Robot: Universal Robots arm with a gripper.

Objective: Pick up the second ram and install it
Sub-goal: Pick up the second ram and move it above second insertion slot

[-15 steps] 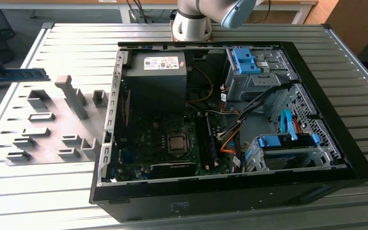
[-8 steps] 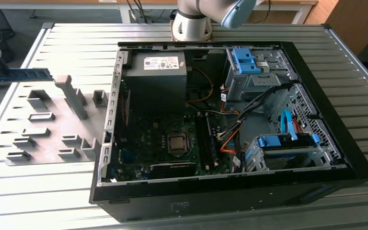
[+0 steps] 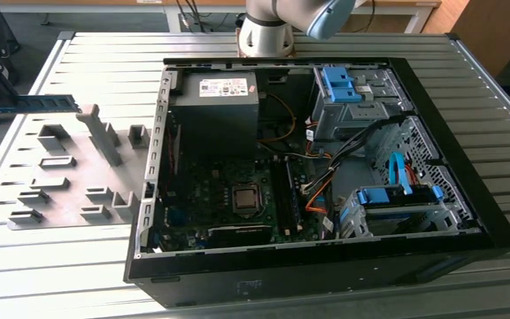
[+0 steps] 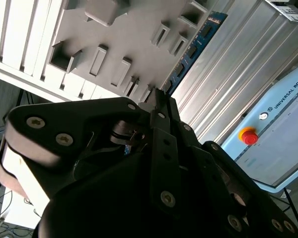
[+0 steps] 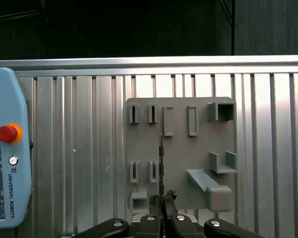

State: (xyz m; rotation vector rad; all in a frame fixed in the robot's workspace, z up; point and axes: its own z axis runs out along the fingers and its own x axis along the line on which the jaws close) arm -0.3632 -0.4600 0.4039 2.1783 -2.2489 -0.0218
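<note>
1. One thin hold carries most of the risk. The gripper is pinched around the middle of the second ram. Most of the stick juts out unsupported, so I judge that a jolt could swing it between the fingers or let it slip.
2. Skew is the second hazard. In the first wrist view the stick shows edge-on, as a thin line running out from the fingers over the grey holder tray. If it sits crooked in the pinch, it would meet a memory slot at an angle and could jam or strain the board.
3. Clearance is the third. Cables and drive cages crowd the inside of the computer case, and the free ends could snag them.
4. Pose: the ram hangs roughly level at the exterior view's left. It is about at the tabletop edge, just past the tray and well apart from the case. The arm's base stands beyond the case, at the top of that view.
</note>
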